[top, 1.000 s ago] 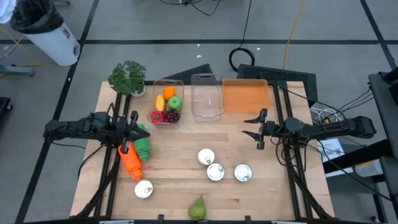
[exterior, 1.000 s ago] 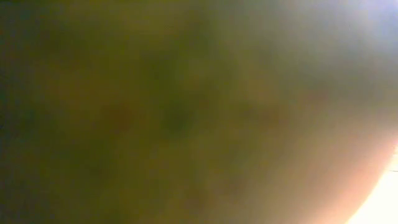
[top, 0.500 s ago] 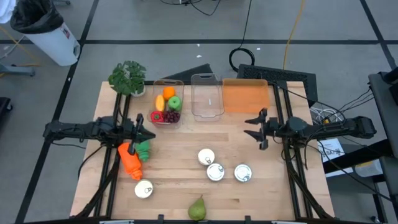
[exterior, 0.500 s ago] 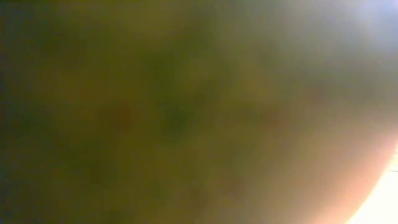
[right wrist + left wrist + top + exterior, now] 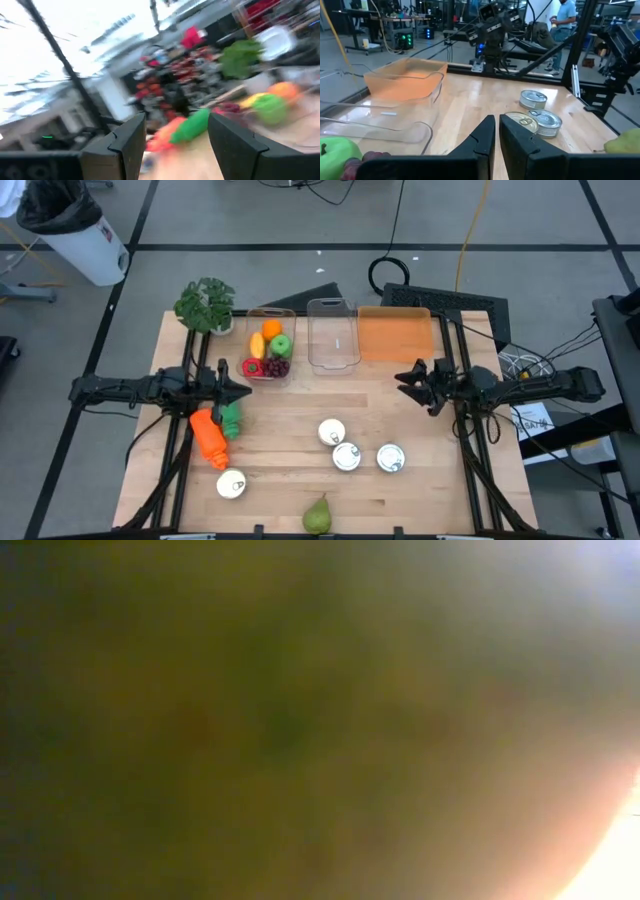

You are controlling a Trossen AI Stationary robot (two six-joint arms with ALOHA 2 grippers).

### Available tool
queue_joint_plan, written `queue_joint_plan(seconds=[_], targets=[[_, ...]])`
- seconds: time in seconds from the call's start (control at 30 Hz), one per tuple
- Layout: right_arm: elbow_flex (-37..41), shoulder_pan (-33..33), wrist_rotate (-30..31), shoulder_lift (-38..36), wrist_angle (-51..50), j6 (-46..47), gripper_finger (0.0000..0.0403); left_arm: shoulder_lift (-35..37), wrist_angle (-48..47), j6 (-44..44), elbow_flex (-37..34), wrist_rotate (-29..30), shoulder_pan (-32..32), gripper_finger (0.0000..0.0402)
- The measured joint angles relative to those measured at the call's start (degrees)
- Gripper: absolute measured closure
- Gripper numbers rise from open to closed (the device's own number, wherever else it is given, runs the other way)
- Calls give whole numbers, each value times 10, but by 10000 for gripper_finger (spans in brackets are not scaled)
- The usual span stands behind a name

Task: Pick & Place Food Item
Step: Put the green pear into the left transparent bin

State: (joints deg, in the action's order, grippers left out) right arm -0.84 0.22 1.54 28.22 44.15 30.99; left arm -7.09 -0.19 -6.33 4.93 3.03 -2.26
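Left gripper [image 5: 238,391]: level above table, just beside orange bottle [image 5: 210,438], fingers nearly closed, empty.
Right gripper [image 5: 408,381]: near orange container [image 5: 394,335], fingers spread, empty.
Orange bottle: lying on table, left side.
Change: left gripper still nearly closed; right wrist rolled.
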Motion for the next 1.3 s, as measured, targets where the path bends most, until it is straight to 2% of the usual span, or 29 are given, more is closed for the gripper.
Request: queue_joint_plan(seconds=[0.1, 0.2, 0.37, 0.47, 0.63, 0.77, 0.97, 1.13, 1.3], targets=[[-5, 35, -64, 18, 85, -10, 201, 0, 0, 1, 0, 0, 0, 366], [-38, 113, -76, 50, 155, -72, 185, 0, 0, 1, 0, 0, 0, 366], [-151, 267, -69, 149, 114, -183, 130, 0, 0, 1, 0, 0, 0, 366], [-225, 346, -39, 237, 63, -229, 92, 0, 4, 1, 0, -1, 0, 366], [-343, 424, 17, 389, -28, -296, 44, 0, 3, 1, 0, -1, 0, 366], [-408, 448, 52, 517, -58, -304, 35, 0, 4, 1, 0, -1, 0, 366], [-488, 453, 102, 668, -50, -318, 41, 0, 4, 1, 0, -1, 0, 366], [-550, 439, 122, 762, -44, -341, 43, 0, 4, 1, 0, -1, 0, 366], [-599, 417, 121, 827, -46, -348, 43, 0, 4, 1, 0, -1, 0, 366]])
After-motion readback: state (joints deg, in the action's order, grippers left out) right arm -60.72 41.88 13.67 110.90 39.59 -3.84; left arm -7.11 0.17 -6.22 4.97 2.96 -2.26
